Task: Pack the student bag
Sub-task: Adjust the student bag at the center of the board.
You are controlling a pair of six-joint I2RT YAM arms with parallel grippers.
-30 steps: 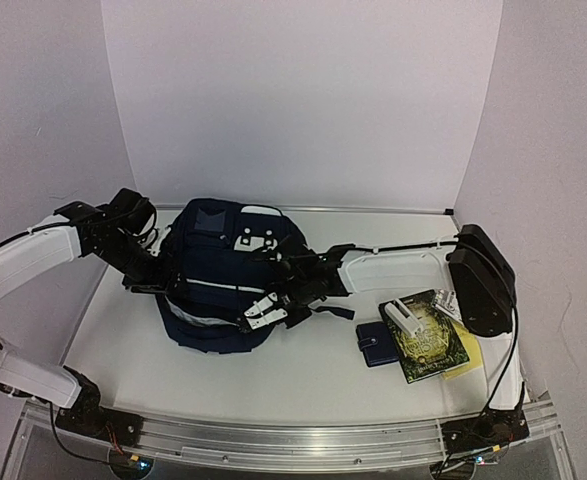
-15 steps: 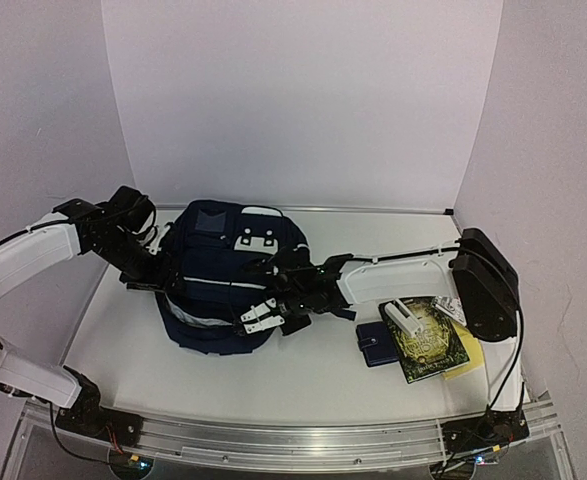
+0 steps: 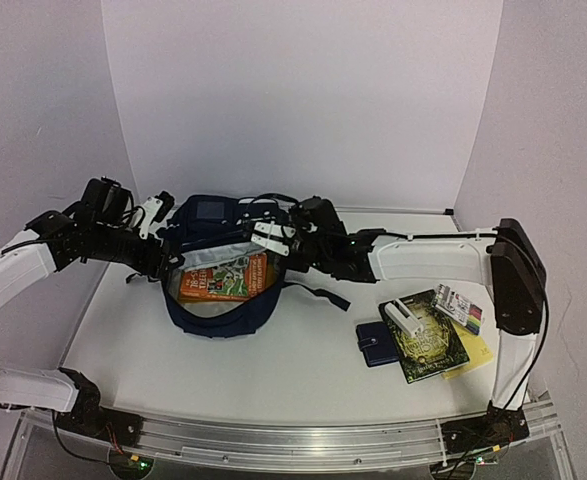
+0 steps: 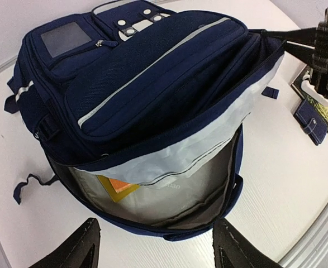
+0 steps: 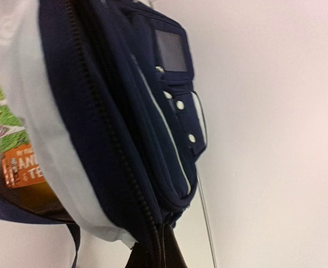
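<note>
The student bag point(image 3: 216, 318) lies left of the table's middle with its main compartment open. An orange book point(image 3: 223, 278) shows inside against the grey lining. My right gripper point(image 3: 271, 238) is shut on the raised flap's edge beside the zipper and holds it up; in the right wrist view its dark fingertips point(image 5: 158, 254) pinch the navy fabric point(image 5: 113, 111). My left gripper point(image 3: 155, 213) hovers at the bag's left side, open and empty. In the left wrist view its fingers point(image 4: 88, 245) straddle bare table in front of the bag's rim point(image 4: 175, 231).
To the right of the bag lie a small navy wallet point(image 3: 378, 343), a dark green book point(image 3: 433, 345) with a white boxy item point(image 3: 404, 318) on it, a marker pack point(image 3: 460, 307) and yellow paper point(image 3: 473, 357). A loose dark strap point(image 3: 318, 293) trails from the bag. White walls enclose the table.
My right gripper closed on the bag's flap and pulled it up and back, opening the bag and exposing the orange book. The left arm rose and drew back to the left.
</note>
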